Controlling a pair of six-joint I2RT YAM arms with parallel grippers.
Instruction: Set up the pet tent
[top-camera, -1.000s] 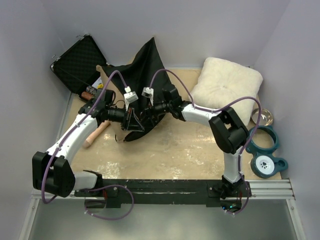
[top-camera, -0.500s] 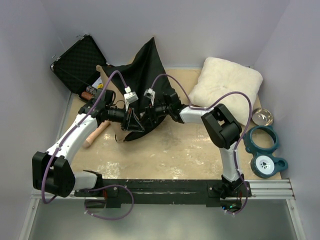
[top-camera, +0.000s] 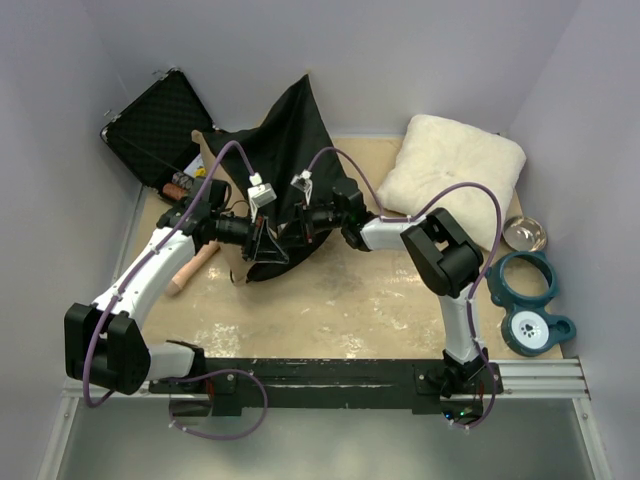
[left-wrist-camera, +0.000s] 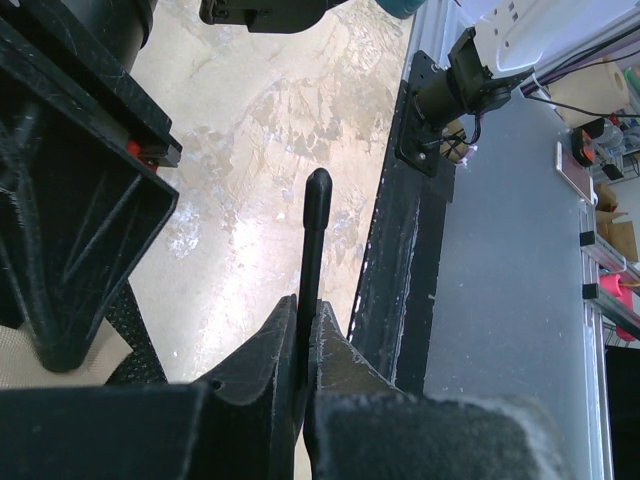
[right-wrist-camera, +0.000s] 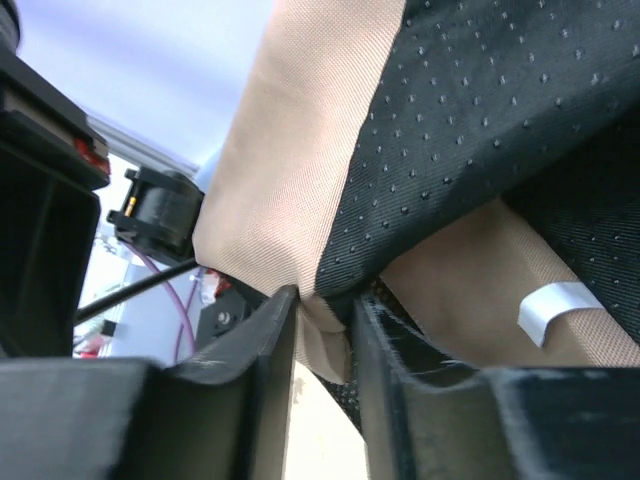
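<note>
— How far along is the tent (top-camera: 285, 140)?

— Barely begun, by the look of it. It lies slumped at twelve o'clock on the table (top-camera: 350, 290), black underside up, with no arch standing. The left gripper (left-wrist-camera: 303, 335) is clamped tight on a thin black pole (left-wrist-camera: 314, 230). The right gripper (right-wrist-camera: 322, 305) has its jaws nearly closed, pinching a fold of tan-and-black cloth (the tent's hem, seemingly). Bowing the poles and raising the shell look undone.

— And the containers?

— The open case (top-camera: 150, 125) at ten o'clock shows only foam lining. Some small things (top-camera: 176, 188) lie by its near edge, too small to name. What the metal bowl (top-camera: 524, 235) at three o'clock holds cannot be told.
</note>
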